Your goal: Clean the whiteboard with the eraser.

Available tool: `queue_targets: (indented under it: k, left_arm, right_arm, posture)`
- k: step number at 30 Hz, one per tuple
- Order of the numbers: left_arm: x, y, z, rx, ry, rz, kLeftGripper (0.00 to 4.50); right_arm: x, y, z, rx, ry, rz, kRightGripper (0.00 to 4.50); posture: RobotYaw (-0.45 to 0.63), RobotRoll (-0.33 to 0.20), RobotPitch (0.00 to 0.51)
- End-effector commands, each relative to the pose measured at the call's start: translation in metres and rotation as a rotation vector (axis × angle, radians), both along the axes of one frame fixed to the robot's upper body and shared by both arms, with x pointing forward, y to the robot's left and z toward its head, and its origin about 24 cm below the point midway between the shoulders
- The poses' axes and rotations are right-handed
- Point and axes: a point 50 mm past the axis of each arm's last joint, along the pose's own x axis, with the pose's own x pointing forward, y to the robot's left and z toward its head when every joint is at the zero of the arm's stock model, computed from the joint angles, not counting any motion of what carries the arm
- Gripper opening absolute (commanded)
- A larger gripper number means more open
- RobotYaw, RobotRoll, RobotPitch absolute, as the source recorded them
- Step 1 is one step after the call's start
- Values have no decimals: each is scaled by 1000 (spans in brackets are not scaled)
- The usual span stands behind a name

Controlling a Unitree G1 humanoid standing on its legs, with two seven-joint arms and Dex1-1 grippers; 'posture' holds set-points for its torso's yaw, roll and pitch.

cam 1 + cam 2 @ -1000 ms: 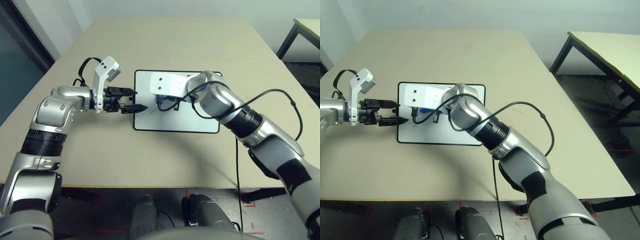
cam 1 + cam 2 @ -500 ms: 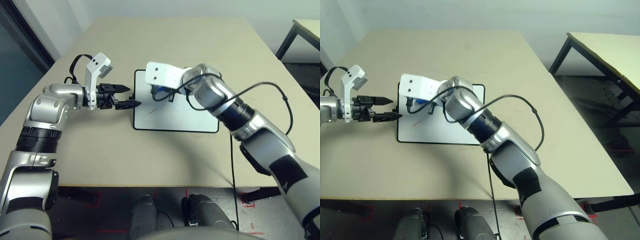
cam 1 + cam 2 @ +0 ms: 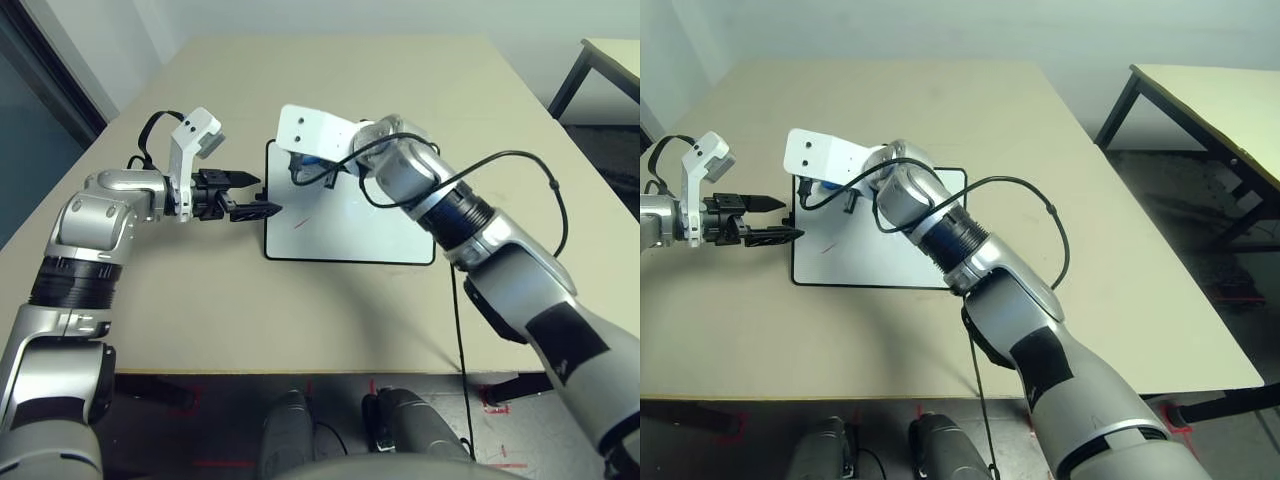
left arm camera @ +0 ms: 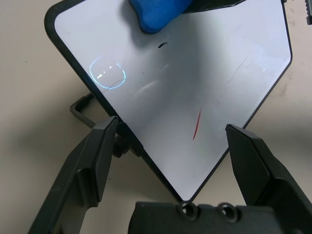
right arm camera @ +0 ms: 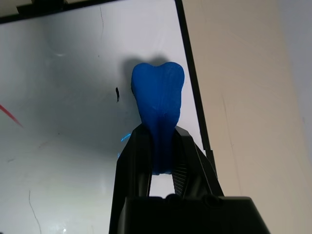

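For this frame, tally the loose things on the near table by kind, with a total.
Whiteboard: 1
Eraser, blue, clamped in the right hand: 1
Total: 2

Even, bright overhead light fills the scene. The beige table [image 3: 300, 320] shows soft, faint shadows under both arms. The glossy whiteboard [image 4: 195, 73] carries a small ring-shaped glare spot near its black frame, plus pale streaky reflections. The blue eraser [image 5: 158, 105] casts a soft dark shadow onto the board. Head views are sharp; wrist views are slightly soft at the near fingers.
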Motion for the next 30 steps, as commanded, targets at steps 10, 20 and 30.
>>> queue_targets:
  k: [10, 20, 30]
  left_arm:
    - [0, -2, -1, 0, 1, -4, 4500]
    - [-2, -2, -1, -4, -1, -4, 4500]
    - [-4, -3, -3, -8, 7, -2, 4500]
  right_arm:
    - [-13, 0, -6, -113, 16, 39, 563]
    - [-6, -3, -20, -174, 51, 42, 563]
    - [-16, -13, -37, -210, 97, 37, 563]
  posture:
    - [-69, 0, 49]
    - [-56, 0, 45]
    - [-63, 0, 55]
